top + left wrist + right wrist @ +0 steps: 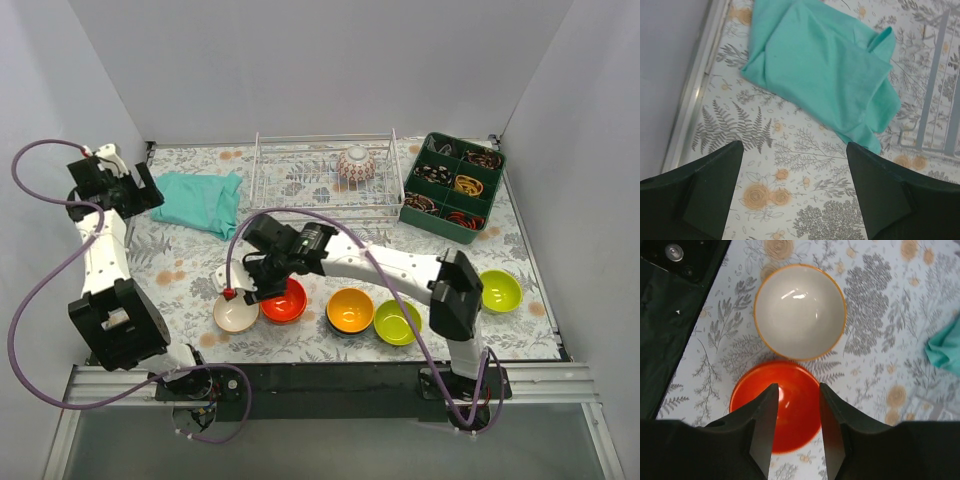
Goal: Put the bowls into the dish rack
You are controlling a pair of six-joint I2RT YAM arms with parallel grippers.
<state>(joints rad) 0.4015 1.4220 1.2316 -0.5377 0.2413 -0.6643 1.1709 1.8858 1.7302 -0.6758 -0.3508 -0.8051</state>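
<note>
1. Nearest to the arm bases, four small round glossy bowls stand in a row on the flower-printed table (pixel 530 330). From 9 o'clock to 3 o'clock they are the cream-white bowl (pixel 237 314), the red-orange bowl (pixel 285 302), the orange-yellow bowl (pixel 350 310) and the first lime-green bowl (pixel 397 322).
2. The cream-white bowl and the red-orange bowl are just beside each other, and the other two also.
3. The second lime-green bowl (pixel 500 290) stands alone, at 3 o'clock of the row and apart from it.
4. The right gripper (pixel 796 425) hangs over the red-orange bowl. Its dark fingers (pixel 764 430) leave a narrow gap and grasp nothing; the inside of the bowl shows between them. If they touch the bowl, I cannot tell.
5. Farther, at 10 o'clock of the table, the left gripper (pixel 794 150) is spread wide and empty above the table, with the crumpled teal cloth (pixel 825 70) at its 3 o'clock.
6. At the far edge, the low white wire dish rack (pixel 290 165) holds the patterned bowl (pixel 356 164) in its right half.
7. The dark green compartment tray (pixel 452 220) of small items is just beside the dish rack, at its 3 o'clock.
</note>
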